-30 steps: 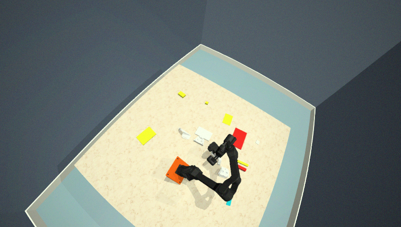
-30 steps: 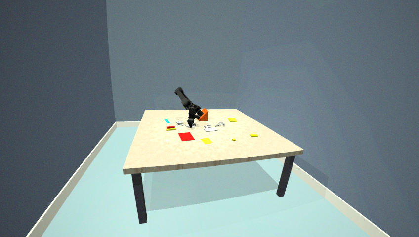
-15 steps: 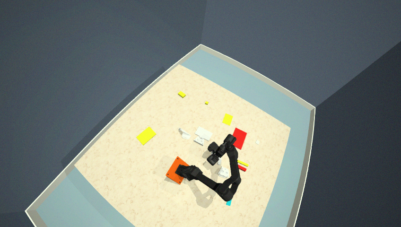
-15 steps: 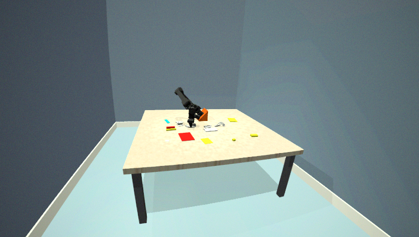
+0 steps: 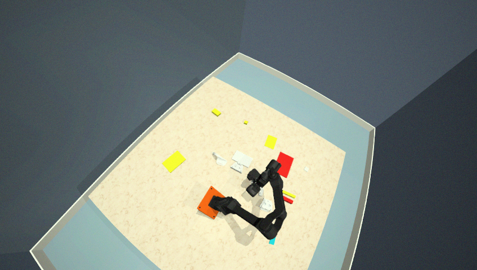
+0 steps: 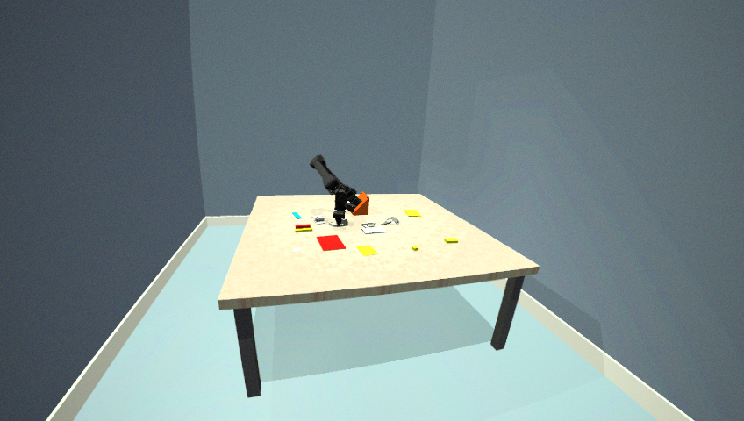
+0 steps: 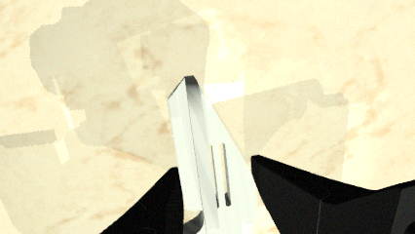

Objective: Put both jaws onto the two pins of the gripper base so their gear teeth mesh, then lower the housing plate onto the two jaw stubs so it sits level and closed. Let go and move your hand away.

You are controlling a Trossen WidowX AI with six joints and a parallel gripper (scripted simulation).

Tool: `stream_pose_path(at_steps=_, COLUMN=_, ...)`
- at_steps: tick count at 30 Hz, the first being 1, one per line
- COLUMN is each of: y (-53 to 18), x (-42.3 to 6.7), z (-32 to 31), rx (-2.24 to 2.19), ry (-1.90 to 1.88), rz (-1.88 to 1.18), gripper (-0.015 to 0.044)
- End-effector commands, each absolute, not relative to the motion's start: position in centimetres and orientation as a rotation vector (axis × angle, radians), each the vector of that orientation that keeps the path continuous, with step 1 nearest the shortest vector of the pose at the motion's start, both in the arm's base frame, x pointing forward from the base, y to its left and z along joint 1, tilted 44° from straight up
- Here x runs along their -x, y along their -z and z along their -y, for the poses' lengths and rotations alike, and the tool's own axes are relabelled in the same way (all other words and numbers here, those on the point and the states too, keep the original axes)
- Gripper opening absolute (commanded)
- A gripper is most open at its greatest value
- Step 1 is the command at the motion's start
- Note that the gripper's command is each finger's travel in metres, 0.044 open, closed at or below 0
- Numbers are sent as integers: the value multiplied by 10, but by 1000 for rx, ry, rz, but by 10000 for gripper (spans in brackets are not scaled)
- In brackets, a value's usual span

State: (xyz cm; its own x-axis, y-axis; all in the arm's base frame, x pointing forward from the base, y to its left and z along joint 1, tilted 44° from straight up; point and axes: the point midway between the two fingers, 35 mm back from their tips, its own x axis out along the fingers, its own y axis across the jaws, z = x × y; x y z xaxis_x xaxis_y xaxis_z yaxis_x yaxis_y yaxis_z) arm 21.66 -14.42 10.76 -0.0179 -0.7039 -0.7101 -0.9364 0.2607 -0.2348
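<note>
My gripper (image 5: 255, 182) (image 6: 339, 224) (image 7: 216, 170) points down at the table, shut on a white jaw (image 7: 191, 141) (image 5: 261, 192). The jaw has two long slots and lies lengthwise between the fingers; its rear end is cut off in the wrist view. The other white jaw (image 5: 220, 160) (image 6: 390, 221) lies apart, left of the gripper in the top view. A flat white piece with a seam (image 5: 246, 160) (image 6: 376, 230) has a raised white bracket (image 5: 237, 168) beside it. A white block with small round marks (image 5: 266, 205) (image 6: 318, 218) stands near the arm. Which of these are base and housing plate is unclear.
An orange mount (image 5: 208, 203) (image 6: 363, 204) carries the arm. A red plate (image 5: 286, 164) (image 6: 331, 242) lies beside the wrist in the top view. Yellow plates (image 5: 173, 161) (image 5: 270, 142), red and yellow bars (image 5: 288, 200) (image 5: 289, 194) and a cyan strip (image 5: 271, 241) also lie on the table.
</note>
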Motion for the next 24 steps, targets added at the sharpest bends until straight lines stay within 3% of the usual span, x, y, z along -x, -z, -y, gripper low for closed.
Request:
stream_pose_path(at_steps=1, y=-111, x=-218, z=141, rx=1501, ry=-390, rz=-1777, gripper=134)
stream_pose_path(at_steps=24, y=-160, x=-219, z=90, rx=1501, ry=-401, rz=-1776, gripper=134)
